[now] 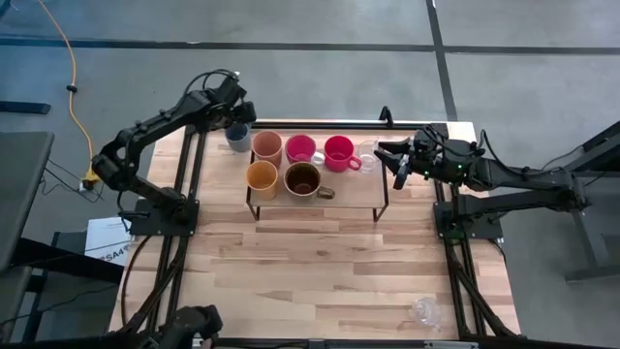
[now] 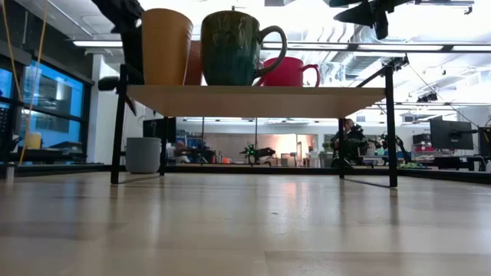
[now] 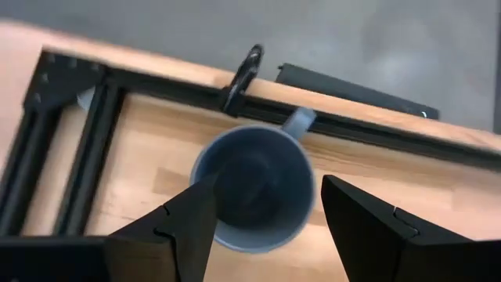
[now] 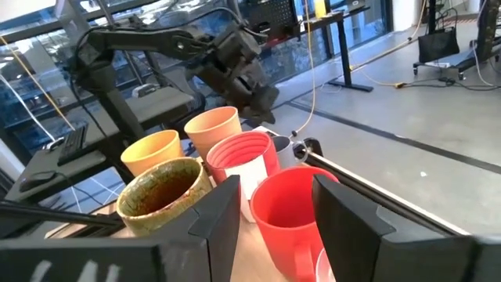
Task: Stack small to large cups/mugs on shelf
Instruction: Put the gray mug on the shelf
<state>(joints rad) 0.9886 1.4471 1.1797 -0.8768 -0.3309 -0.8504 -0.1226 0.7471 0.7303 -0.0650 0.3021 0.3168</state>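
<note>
The grey-blue mug (image 1: 237,137) (image 3: 254,188) stands on the table beside the shelf's far left corner. My left gripper (image 1: 235,122) (image 3: 268,185) hangs open above it, one finger to each side of its rim, touching nothing. On the shelf (image 1: 349,196) (image 2: 253,100) stand the peach tumbler (image 1: 266,147), a pink cup (image 1: 300,148), a red cup (image 1: 339,152) (image 4: 286,211), the orange-yellow cup (image 1: 262,179) and the dark-brown mug (image 1: 303,179). My right gripper (image 1: 395,165) (image 4: 275,188) is open, just off the shelf's right end, pointing at the red cup.
One clear glass cup (image 1: 368,160) sits at the shelf's right end, close to my right gripper. Another clear glass (image 1: 424,310) stands near the table's near right corner. Black frame rails (image 1: 189,184) run along both sides of the table. The near half of the tabletop (image 1: 310,271) offers free room.
</note>
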